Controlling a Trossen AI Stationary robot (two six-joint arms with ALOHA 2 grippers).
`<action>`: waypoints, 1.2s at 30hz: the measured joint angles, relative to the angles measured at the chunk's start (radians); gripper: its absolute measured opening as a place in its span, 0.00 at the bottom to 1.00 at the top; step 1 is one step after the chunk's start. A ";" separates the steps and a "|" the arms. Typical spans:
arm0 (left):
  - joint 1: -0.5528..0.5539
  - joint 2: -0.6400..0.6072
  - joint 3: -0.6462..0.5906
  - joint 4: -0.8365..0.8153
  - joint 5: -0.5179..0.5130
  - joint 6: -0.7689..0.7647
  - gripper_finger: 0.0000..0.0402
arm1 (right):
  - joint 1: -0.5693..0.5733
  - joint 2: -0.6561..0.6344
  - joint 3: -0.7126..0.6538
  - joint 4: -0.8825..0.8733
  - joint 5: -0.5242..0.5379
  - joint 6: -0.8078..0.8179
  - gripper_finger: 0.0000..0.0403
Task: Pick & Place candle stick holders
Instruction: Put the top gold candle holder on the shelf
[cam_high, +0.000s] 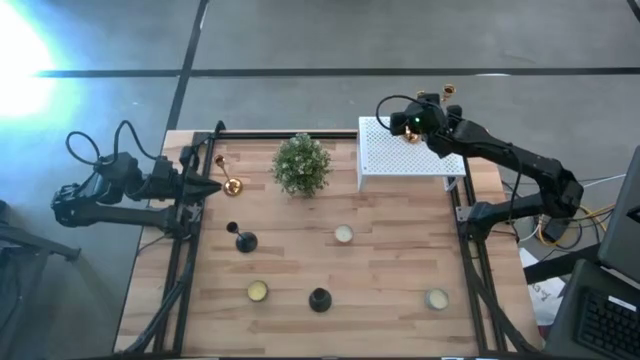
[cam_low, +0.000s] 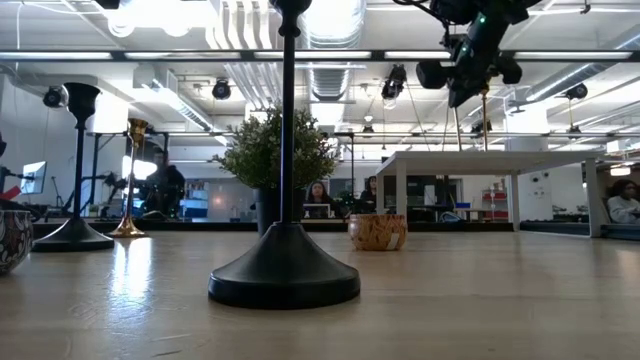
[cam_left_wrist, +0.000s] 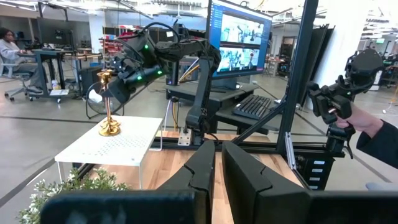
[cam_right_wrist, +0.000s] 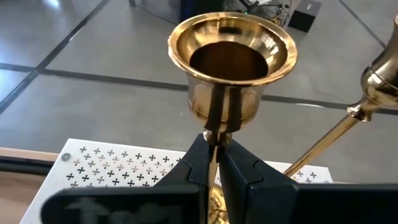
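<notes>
A black candle stick holder (cam_low: 285, 250) stands nearest; left of it, farther back, a second black holder (cam_low: 78, 170) and a gold holder (cam_low: 130, 180); behind it the potted plant (cam_low: 275, 160); right, a small patterned bowl (cam_low: 377, 231), the white stand (cam_low: 490, 160) and the right gripper (cam_low: 478, 60) above it

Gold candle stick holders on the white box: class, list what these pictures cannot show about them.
- High view: the right pincer covers the gold candle stick holder it grips.
- Right wrist view: its base is hidden behind that pincer's fingers.
- Right wrist view: the second gold holder is cut off by the edge.
</notes>
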 joint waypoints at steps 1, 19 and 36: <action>0.000 0.000 0.000 0.000 0.000 0.000 0.09 | 0.000 0.000 0.000 0.001 0.000 -0.002 0.03; 0.000 0.000 0.000 0.000 0.000 0.000 0.09 | -0.004 -0.002 0.006 0.009 -0.054 -0.030 0.03; 0.000 0.000 0.000 0.000 0.000 0.000 0.09 | -0.019 -0.002 0.002 0.003 -0.042 -0.034 0.07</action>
